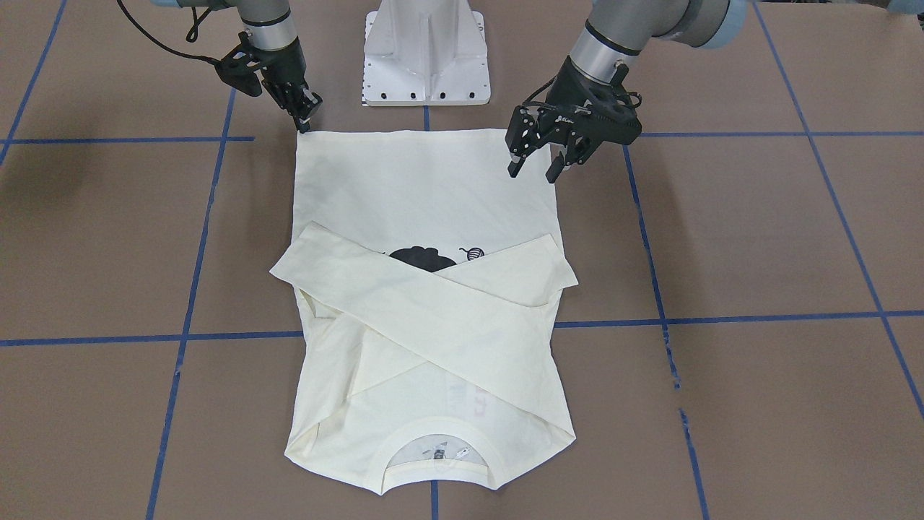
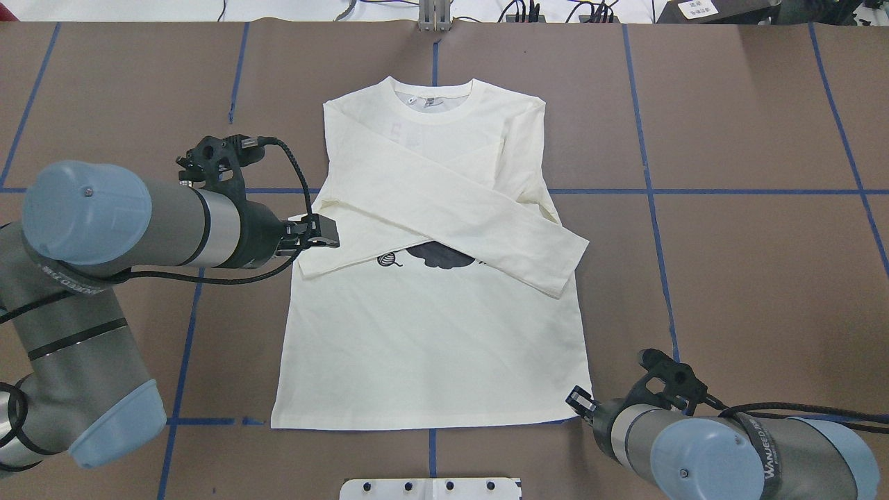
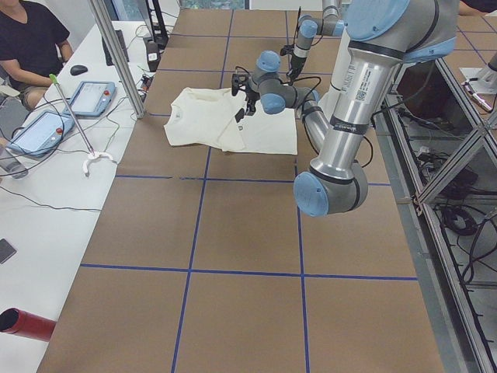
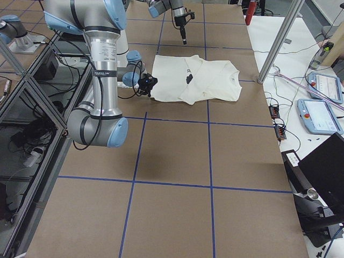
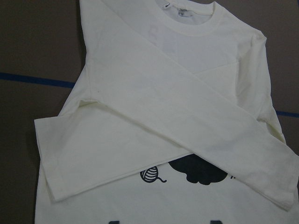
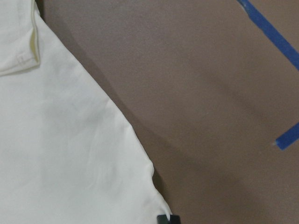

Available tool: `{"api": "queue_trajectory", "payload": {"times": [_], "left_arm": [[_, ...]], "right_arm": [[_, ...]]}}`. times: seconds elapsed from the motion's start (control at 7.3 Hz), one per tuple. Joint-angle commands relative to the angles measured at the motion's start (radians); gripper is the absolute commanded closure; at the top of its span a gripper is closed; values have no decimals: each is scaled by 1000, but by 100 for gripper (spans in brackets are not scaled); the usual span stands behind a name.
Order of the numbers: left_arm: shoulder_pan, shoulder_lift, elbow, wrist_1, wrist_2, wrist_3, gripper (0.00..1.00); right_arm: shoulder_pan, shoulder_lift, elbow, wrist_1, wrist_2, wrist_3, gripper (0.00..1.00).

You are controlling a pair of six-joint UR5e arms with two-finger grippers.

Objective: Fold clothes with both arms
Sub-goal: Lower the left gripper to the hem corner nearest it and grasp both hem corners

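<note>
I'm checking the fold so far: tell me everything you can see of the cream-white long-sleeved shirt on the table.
The cream-white long-sleeved cotton-looking shirt lies flat, print side up, on the brown table, ribbed collar away from the robot. Both sleeves are folded across the chest and cross, hiding most of the black cat print. The right gripper is at one hem corner, grip unclear; the open left gripper hovers above the shirt, not touching.

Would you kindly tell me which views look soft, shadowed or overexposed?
Front-facing view: sharp, even light, a soft shadow on the table. Overhead view: the shirt is bright, its folds faint. Left wrist view: slightly soft, the black print yet legible. Right wrist view: grainy, dark shadow along the shirt's edge.
</note>
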Motion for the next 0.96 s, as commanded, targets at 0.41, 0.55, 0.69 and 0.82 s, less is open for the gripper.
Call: {"api": "queue_trajectory", "payload": {"times": [0.41, 0.55, 0.69, 0.82], "left_arm": [[107, 157, -41, 9, 94, -47, 29], [115, 167, -49, 15, 95, -73, 30], [117, 191, -59, 15, 82, -74, 31], [126, 199, -78, 55, 55, -82, 33]], "right_arm": [[29, -8, 60, 1, 34, 0, 100], [29, -8, 66, 1, 33, 0, 100], [28, -5, 67, 1, 34, 0, 100], [31, -5, 73, 1, 34, 0, 100]]}}
